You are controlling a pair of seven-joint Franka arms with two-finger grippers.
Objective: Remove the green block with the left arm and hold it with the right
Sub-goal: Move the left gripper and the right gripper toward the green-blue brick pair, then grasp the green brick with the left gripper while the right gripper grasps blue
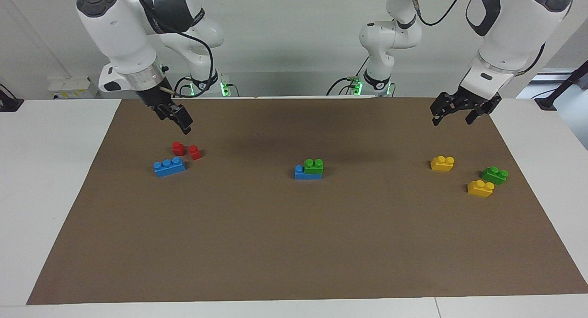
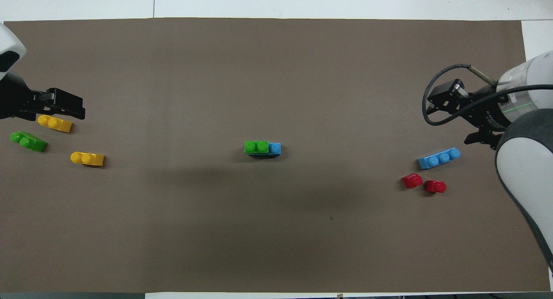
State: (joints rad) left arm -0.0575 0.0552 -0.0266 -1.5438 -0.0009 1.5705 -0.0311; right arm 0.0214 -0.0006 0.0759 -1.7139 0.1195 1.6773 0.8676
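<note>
Green block (image 1: pixel 314 166) sits stacked on a blue brick (image 1: pixel 301 172) at mid-table, covering two of its studs, one blue stud left bare at the end toward the right arm. Same pair in overhead view: green block (image 2: pixel 256 147) on blue brick (image 2: pixel 274 148). Neither gripper touches the stack.

Left gripper (image 1: pixel 452 113) hangs in the air over the mat's edge at the left arm's end of the table, fingers apart, nothing between them. In overhead view the left gripper (image 2: pixel 65 104) shows just above a yellow brick (image 2: pixel 55 123). Facing view shows it raised, well clear of the yellow brick (image 1: pixel 442 163).

Right gripper (image 1: pixel 177 118) hangs over the mat at the right arm's end, above the red pieces; its fingers are apart. Holds nothing visible.

Loose pieces at the left arm's end: second green brick (image 1: pixel 494 174) lying beside two yellow ones, second yellow brick (image 1: pixel 480 188) farther from the robots than it, near but apart.

Loose pieces at the right arm's end: long blue three-stud brick (image 1: pixel 169 166) lying flat, two small red pieces (image 1: pixel 178 148) and (image 1: pixel 195 152) just beside it, nearer to the robots. Red pieces close together, studs up.

Brown mat (image 1: pixel 294 244) covers the white table (image 1: pixel 41 171); all bricks rest on the mat.
</note>
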